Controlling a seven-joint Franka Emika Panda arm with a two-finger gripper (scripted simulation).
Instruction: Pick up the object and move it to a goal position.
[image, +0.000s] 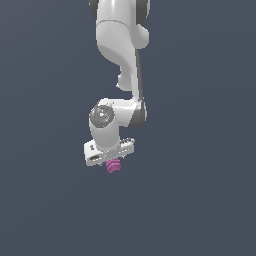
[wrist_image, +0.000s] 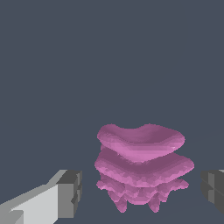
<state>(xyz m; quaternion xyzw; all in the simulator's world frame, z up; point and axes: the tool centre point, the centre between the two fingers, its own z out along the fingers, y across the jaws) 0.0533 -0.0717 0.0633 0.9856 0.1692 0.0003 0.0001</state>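
Observation:
The object (image: 113, 166) is a small magenta-pink lump of ridged, stacked layers. In the exterior view it sits just under the white hand of my gripper (image: 110, 158), whose fingers are hidden there. In the wrist view the object (wrist_image: 140, 166) stands between the two grey fingertips (wrist_image: 70, 193), one on each side. A small gap shows between each pad and the object. My gripper (wrist_image: 142, 192) is open and straddles the object without touching it.
The white arm (image: 122, 55) comes down from the top of the exterior view to the hand. The ground around it is a plain dark grey-blue surface (image: 200, 200). No other object or goal marker shows.

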